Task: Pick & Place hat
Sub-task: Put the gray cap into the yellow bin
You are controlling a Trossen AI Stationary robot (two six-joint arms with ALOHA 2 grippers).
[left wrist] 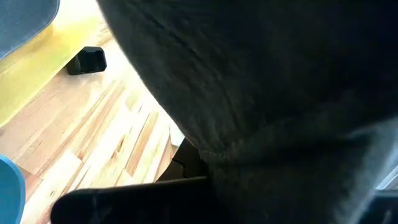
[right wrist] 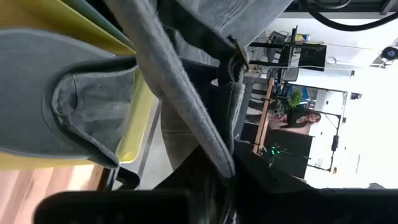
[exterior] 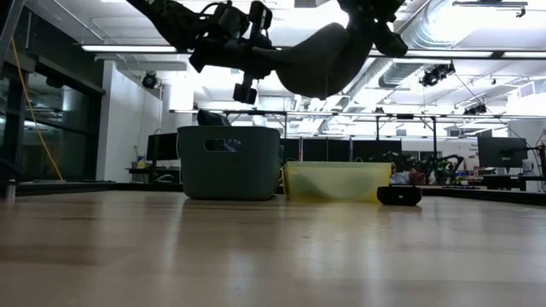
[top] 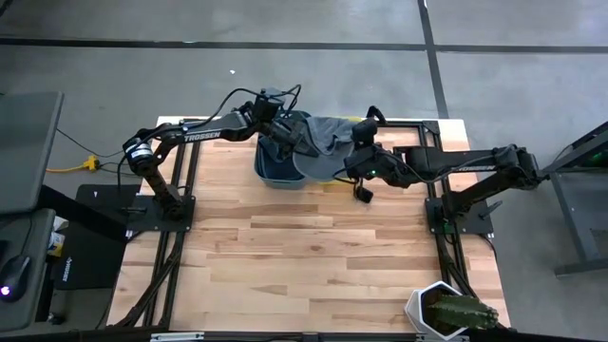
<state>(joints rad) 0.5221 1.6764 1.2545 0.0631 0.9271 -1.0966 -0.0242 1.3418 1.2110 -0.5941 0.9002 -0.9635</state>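
A grey cloth hat (exterior: pixel 320 55) hangs in the air between both grippers, above a dark grey bin (exterior: pixel 229 162) and a low yellow bin (exterior: pixel 337 181) at the table's far side. In the high view the hat (top: pixel 328 142) spreads between the arms. My left gripper (exterior: pixel 254 53) is at the hat's left end, shut on it. My right gripper (exterior: pixel 368 19) is at its upper right part, shut on it. The right wrist view shows the hat's strap and buckle (right wrist: pixel 239 59) and its brim (right wrist: pixel 81 106) over the yellow bin. My left gripper holds the hat's left end (exterior: pixel 271 56), coming level from the table's left. The hat's cloth (left wrist: pixel 261 93) covers the fingers in the left wrist view, so the kind of hold is hidden. The hat is lifted clear. My right gripper pinches a grey fold of the hat near its strap (right wrist: pixel 221 165), coming from the table's right. The hat's body sags below and to the left of the fingers, clear of the table and of both bins.
A small black object (exterior: pixel 398 195) (top: pixel 364 193) lies on the table right of the yellow bin, under the right arm. A potted plant in a white pot (top: pixel 451 312) stands at the near right corner. Bare wooden tabletop (top: pixel 304 256) fills the near half.
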